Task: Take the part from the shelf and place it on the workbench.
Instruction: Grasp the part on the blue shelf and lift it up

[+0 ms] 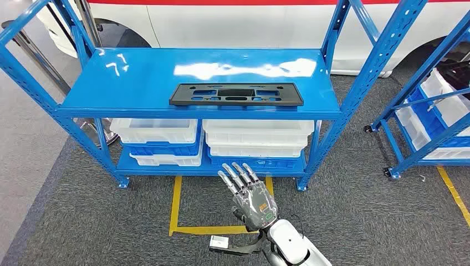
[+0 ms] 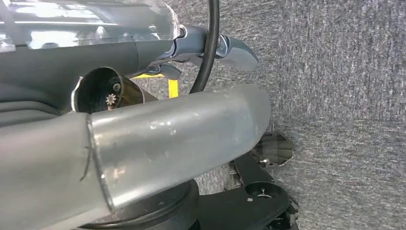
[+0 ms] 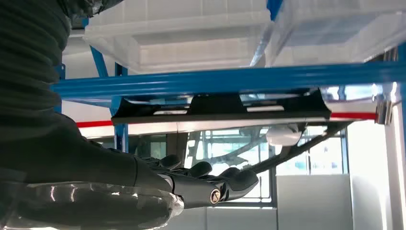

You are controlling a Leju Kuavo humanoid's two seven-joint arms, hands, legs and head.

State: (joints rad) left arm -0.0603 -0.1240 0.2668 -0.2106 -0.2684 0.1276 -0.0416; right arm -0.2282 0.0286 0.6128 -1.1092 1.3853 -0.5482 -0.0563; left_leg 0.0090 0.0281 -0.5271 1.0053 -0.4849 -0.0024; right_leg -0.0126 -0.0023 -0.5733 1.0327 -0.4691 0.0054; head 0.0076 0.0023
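The part, a long flat black plate with cut-outs, lies on the top board of the blue shelf, towards its front edge. My right hand is raised low in front of the shelf, below the part and well short of it, fingers stretched out and apart, holding nothing. In the right wrist view the hand reaches forward with straight fingers, and the part shows edge-on against the shelf's blue beam. My left hand hangs by my body over the carpet, fingers extended, holding nothing.
White and blue bins fill the lower shelf levels. A yellow tape outline marks the grey carpet in front. A second blue rack with bins stands at the right. A white vehicle is parked behind the shelf.
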